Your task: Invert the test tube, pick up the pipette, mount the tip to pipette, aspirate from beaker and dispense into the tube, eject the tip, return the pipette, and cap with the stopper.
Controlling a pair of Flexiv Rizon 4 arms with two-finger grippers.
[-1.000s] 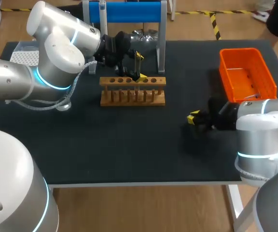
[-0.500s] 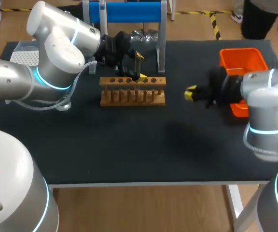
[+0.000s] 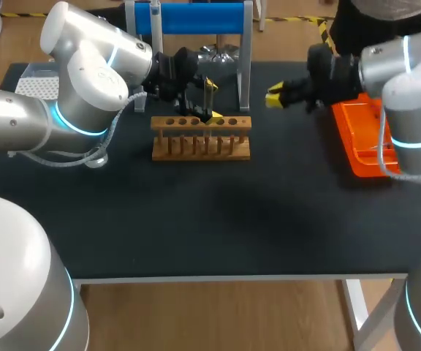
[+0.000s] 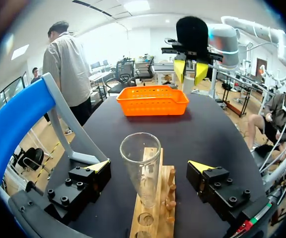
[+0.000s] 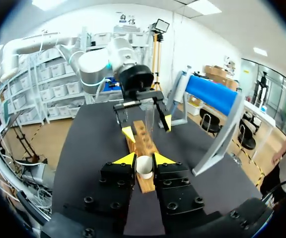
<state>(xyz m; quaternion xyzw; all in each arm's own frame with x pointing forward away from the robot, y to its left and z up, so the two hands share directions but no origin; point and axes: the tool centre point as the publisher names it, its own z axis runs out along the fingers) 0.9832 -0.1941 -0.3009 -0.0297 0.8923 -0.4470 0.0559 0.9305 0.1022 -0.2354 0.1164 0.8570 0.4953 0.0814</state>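
A clear test tube (image 4: 142, 166) stands upright, mouth up, in the wooden rack (image 3: 201, 137). My left gripper (image 3: 210, 100) is open, with one finger on each side of the tube and neither touching it (image 4: 150, 168). My right gripper (image 3: 275, 96) hangs above the table, right of the rack and beside the orange basket (image 3: 368, 135). It is shut on a small white stopper (image 5: 144, 166). From the right wrist view the rack (image 5: 142, 136), the tube (image 5: 149, 119) and my left gripper (image 5: 143, 113) lie straight ahead. A pipette (image 3: 154, 13) hangs on the blue stand (image 3: 196, 17).
The blue stand's leg (image 3: 244, 73) rises just behind the rack's right end. A white tip box (image 3: 39, 82) sits at the far left under my left arm. A stool's shiny metal foot (image 3: 221, 53) stands behind the stand.
My right arm has swung from the front right of the table up and back, past the orange basket, towards the rack, with the stopper in its grip. The left arm has kept still.
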